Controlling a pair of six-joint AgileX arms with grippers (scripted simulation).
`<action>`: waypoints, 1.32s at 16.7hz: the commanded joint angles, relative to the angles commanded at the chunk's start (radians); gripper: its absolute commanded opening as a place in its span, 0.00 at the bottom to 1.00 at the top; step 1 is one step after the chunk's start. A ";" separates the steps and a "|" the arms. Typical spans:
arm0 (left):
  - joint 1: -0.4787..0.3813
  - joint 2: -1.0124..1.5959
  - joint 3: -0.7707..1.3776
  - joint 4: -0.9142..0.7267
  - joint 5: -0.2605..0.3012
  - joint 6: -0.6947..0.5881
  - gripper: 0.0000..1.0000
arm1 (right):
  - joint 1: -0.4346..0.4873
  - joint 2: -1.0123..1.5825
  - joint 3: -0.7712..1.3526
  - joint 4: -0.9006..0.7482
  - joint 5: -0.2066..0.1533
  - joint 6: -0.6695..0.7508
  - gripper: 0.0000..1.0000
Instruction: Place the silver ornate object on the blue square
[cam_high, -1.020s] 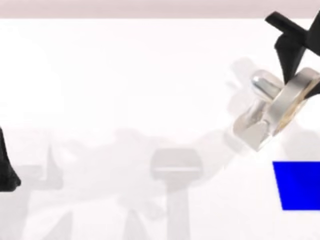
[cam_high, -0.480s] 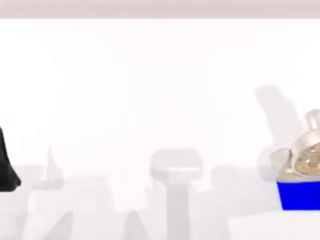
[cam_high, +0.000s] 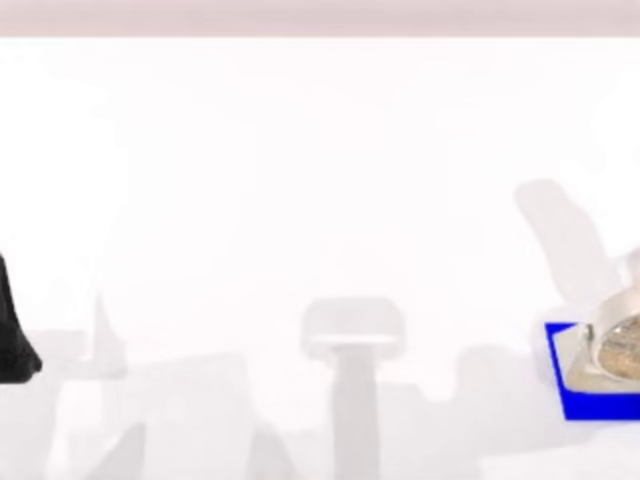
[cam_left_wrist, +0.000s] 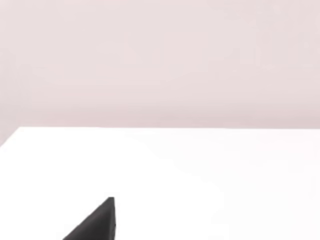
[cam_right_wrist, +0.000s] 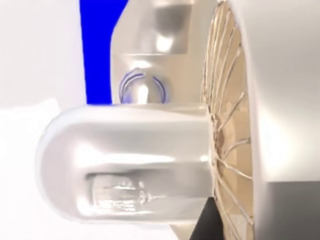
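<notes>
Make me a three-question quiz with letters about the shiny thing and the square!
1. Where is the silver ornate object?
A. table's left side
B. over the blue square at the right edge
C. table middle

2. What colour is the square?
A. red
B. green
C. blue

3. How does the object sit?
A. tilted
B. lying flat
C. broken in two

Answers: 1 B, the top view shows it covering the square; 2 C, blue shows around it; 3 A, its rim stands slanted. The left tool is parked far left.
</notes>
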 joint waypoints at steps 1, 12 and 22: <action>0.000 0.000 0.000 0.000 0.000 0.000 1.00 | 0.001 0.000 -0.004 0.004 0.000 -0.001 0.00; 0.000 0.000 0.000 0.000 0.000 0.000 1.00 | -0.004 0.013 -0.124 0.139 0.002 -0.002 0.08; 0.000 0.000 0.000 0.000 0.000 0.000 1.00 | -0.004 0.013 -0.124 0.139 0.002 -0.002 0.83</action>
